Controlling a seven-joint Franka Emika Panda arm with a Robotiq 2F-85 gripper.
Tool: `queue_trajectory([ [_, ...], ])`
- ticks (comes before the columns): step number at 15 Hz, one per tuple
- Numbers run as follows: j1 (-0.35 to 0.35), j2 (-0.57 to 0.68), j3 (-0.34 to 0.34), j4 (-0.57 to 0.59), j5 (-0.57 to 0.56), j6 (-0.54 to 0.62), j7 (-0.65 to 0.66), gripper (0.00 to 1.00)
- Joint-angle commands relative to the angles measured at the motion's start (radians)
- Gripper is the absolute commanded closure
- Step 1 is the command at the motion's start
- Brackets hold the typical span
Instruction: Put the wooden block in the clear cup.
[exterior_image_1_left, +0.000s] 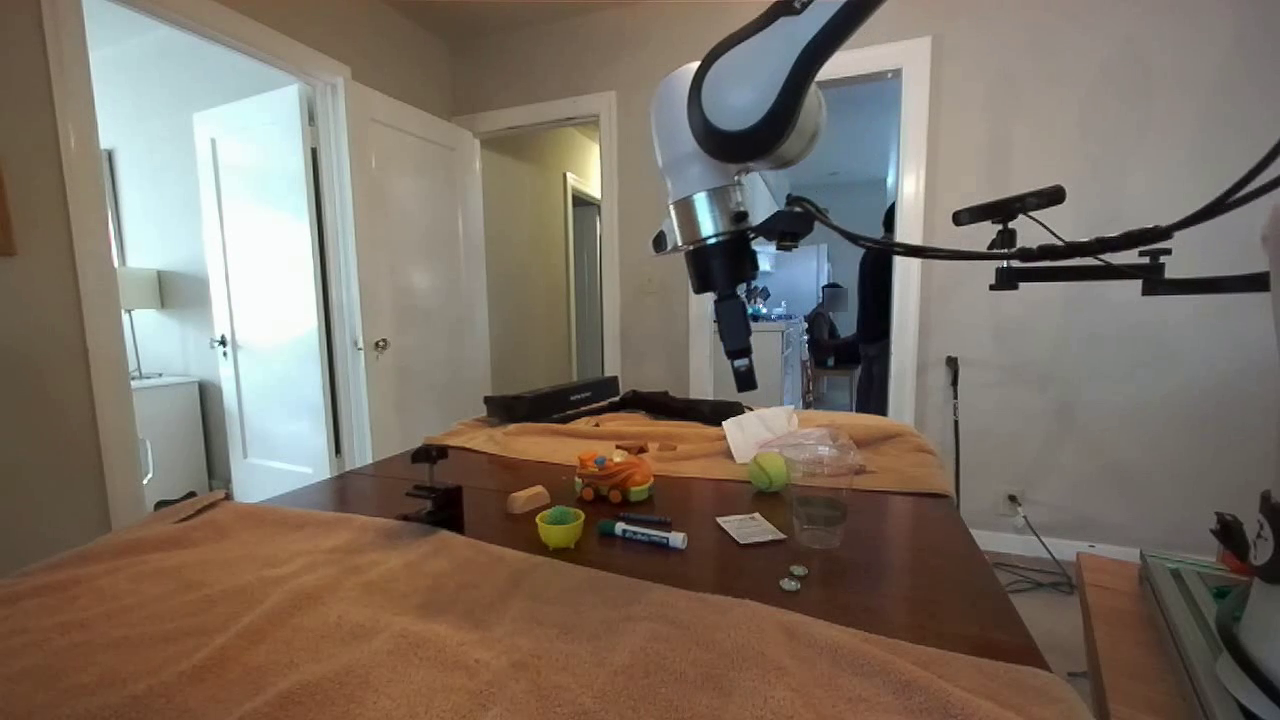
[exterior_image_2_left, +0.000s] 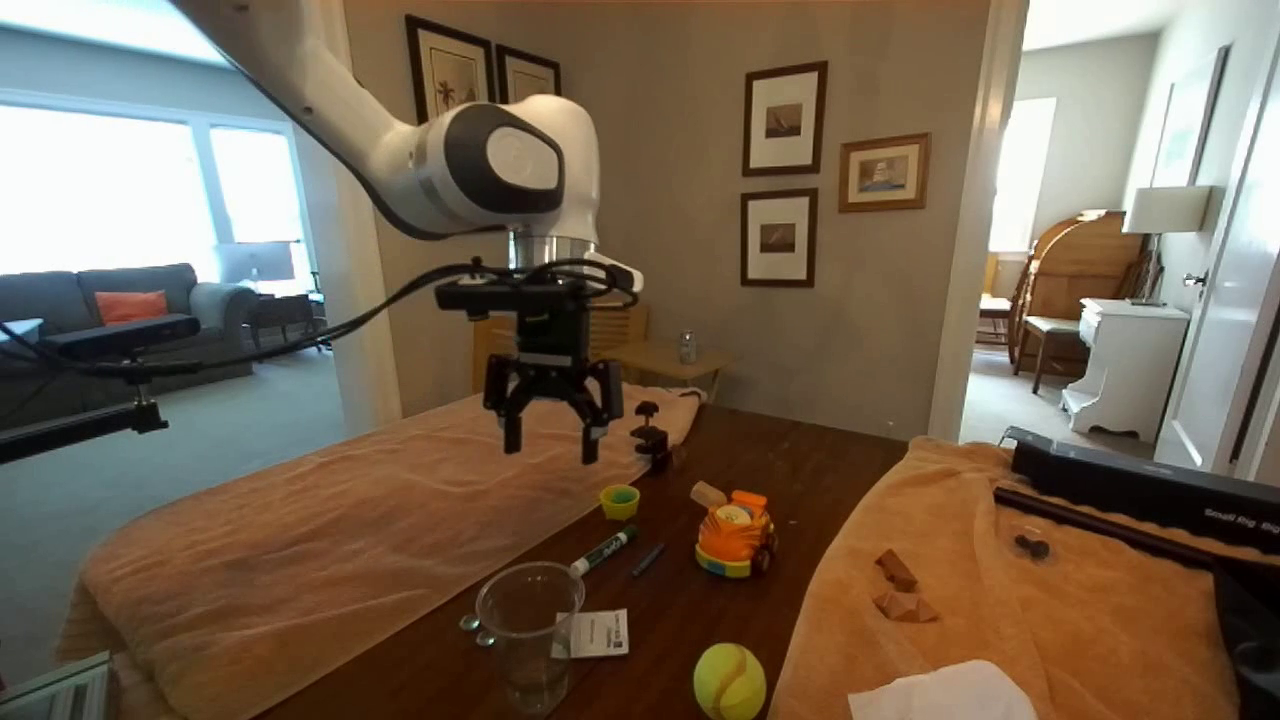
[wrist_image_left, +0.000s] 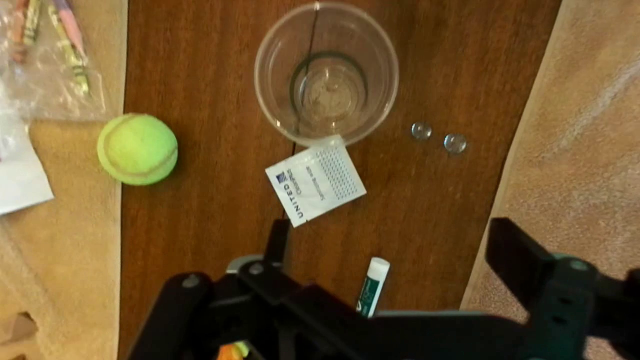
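Observation:
The wooden block (exterior_image_1_left: 528, 499) is a small light-tan piece lying on the dark table. In an exterior view the block (exterior_image_2_left: 708, 494) shows just beyond the orange toy vehicle. It does not show in the wrist view. The clear cup (exterior_image_2_left: 530, 640) stands upright and looks empty; it also shows in an exterior view (exterior_image_1_left: 820, 522) and in the wrist view (wrist_image_left: 327, 85), where its open rim faces up. My gripper (exterior_image_2_left: 551, 440) is open and empty, high above the table; it also shows in an exterior view (exterior_image_1_left: 742, 375) and, fingers wide apart, in the wrist view (wrist_image_left: 390, 240).
Between block and cup lie the orange toy vehicle (exterior_image_2_left: 735, 540), lime-green bowl (exterior_image_1_left: 560, 528), marker (exterior_image_1_left: 643, 535), dark crayon-like stick (exterior_image_2_left: 648, 560) and white packet (wrist_image_left: 316, 181). A tennis ball (wrist_image_left: 137, 149) and glass beads (wrist_image_left: 455, 143) are near the cup. A black clamp (exterior_image_2_left: 652, 440) stands at the edge.

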Motion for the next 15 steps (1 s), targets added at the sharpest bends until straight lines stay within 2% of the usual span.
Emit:
queue_trajectory([
  [1,-0.005,0.182,0.027,0.19,0.022,0.023,-0.055,0.0],
  [3,-0.013,0.251,0.038,0.277,0.021,0.026,-0.079,0.0],
  [8,-0.058,0.419,0.076,0.518,0.039,-0.095,-0.397,0.0],
  [9,-0.041,0.331,0.063,0.388,0.002,-0.029,-0.283,0.0],
  [12,-0.054,0.395,0.071,0.472,0.009,-0.058,-0.356,0.0],
  [15,-0.054,0.408,0.074,0.488,0.009,-0.063,-0.362,0.0],
])
